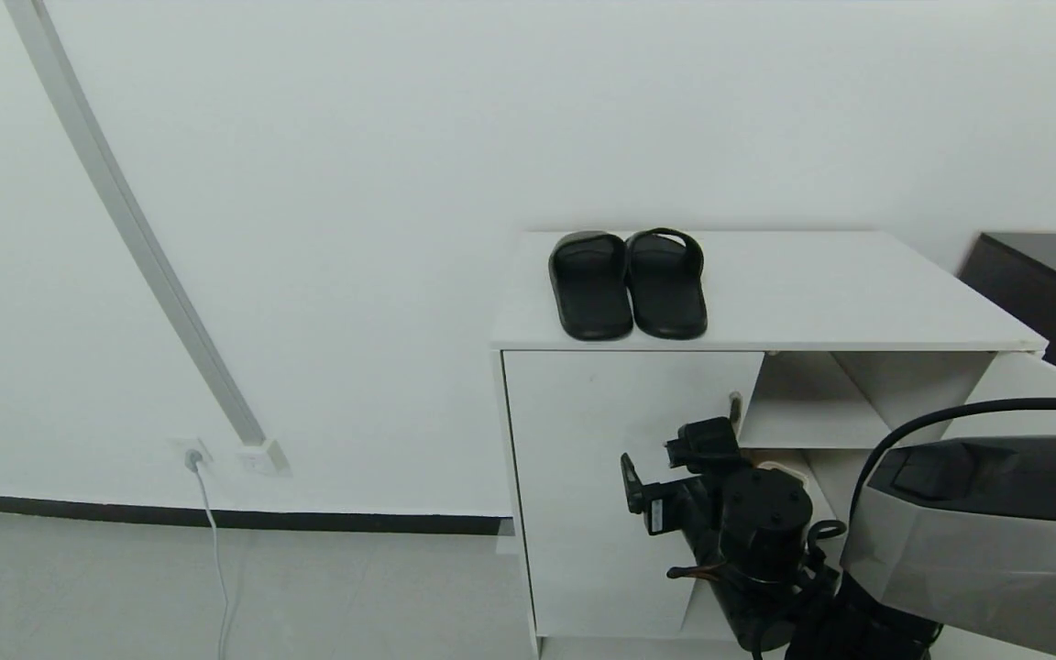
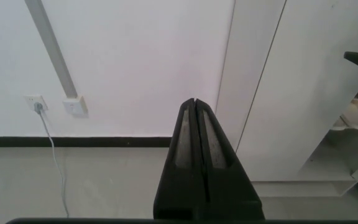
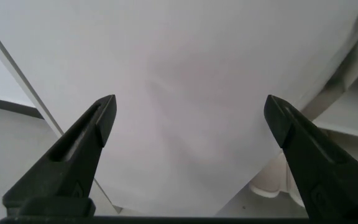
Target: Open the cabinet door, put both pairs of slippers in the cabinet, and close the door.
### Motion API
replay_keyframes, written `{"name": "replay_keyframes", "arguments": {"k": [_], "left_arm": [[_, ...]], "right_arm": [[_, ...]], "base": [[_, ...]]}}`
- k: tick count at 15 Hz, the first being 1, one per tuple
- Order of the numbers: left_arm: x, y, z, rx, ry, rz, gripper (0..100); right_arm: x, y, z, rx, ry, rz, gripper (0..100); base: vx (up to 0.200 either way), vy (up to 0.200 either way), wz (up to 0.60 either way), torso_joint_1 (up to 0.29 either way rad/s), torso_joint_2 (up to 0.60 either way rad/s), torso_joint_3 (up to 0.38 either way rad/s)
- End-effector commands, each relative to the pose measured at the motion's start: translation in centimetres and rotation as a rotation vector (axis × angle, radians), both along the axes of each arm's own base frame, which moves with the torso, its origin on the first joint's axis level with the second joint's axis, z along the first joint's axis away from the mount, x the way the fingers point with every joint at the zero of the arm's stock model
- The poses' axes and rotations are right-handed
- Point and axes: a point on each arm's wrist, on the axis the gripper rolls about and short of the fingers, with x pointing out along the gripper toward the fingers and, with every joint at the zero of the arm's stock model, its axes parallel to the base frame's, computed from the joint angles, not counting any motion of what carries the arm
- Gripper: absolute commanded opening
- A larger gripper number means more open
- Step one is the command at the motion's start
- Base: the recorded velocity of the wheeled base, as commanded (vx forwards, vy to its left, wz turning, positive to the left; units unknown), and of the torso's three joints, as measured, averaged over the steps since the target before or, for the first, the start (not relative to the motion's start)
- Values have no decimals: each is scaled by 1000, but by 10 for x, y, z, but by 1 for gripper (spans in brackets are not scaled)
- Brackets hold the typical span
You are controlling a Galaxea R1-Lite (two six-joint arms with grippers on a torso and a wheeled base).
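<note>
so far the cabinet (image 1: 812, 293) is open on its right half, where the shelves (image 1: 794, 417) can be seen, while the left door (image 1: 620, 495) is shut. a pale slipper (image 2: 353, 115) lies on a shelf inside, so i judge that one pair is already put away, though i cannot make out the whole pair. the black slippers (image 1: 629, 284) lie side by side on top of the cabinet, near its left front edge, with no gripper at them. the right gripper (image 3: 191, 118) has its fingers wide apart with nothing between them, and it faces the white door from close by. the left gripper (image 2: 194, 106) is pressed closed on nothing, low and to the left of the cabinet. what is left, i think: take the black pair, put it on a shelf, and close the door.
</note>
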Motion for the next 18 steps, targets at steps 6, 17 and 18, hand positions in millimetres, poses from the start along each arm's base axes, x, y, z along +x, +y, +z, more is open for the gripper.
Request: {"name": "replay_keyframes", "arguments": {"k": [6, 17, 18], "left_arm": [[0, 0, 0, -1, 1, 1, 0], [0, 0, 0, 0, 1, -1, 0], [0, 0, 0, 0, 1, -1, 0]], "right_arm": [[0, 0, -1, -3, 3, 0, 100], [4, -3, -3, -3, 3, -15, 100], [4, -3, -3, -3, 3, -14, 100]], "base": [[0, 0, 0, 228, -544, -317], [0, 0, 0, 219, -483, -268], [0, 0, 0, 168, -373, -198]]}}
